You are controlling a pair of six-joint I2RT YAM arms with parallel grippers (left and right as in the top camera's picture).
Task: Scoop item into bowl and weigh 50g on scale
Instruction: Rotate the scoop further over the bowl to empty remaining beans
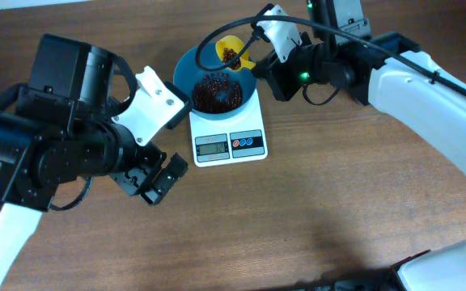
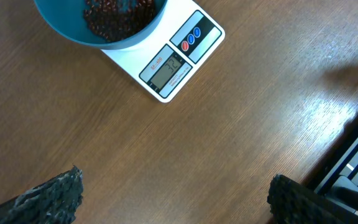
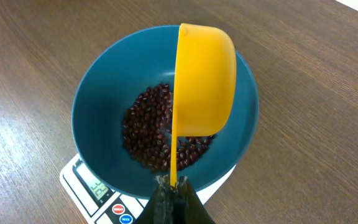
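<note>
The teal-blue bowl [image 1: 214, 85] stands on the white scale [image 1: 229, 144], with a heap of dark red-brown beans [image 1: 217, 93] inside. The bowl [image 3: 104, 112], beans [image 3: 157, 137] and scale [image 3: 92, 186] also show in the right wrist view. My right gripper [image 3: 174, 186] is shut on the handle of a yellow scoop [image 3: 205, 81], tilted on its side over the bowl; the overhead view shows beans in the scoop [image 1: 231, 53]. My left gripper [image 1: 156, 182] is open and empty over bare table, left of the scale [image 2: 173, 62]. The bowl [image 2: 98, 25] is at the top of the left wrist view.
The scale's display [image 2: 169, 67] is lit and its red and blue buttons [image 2: 191, 38] face the front. Table edge and dark equipment [image 2: 353, 168] lie at the right of the left wrist view. The clear tub is out of view.
</note>
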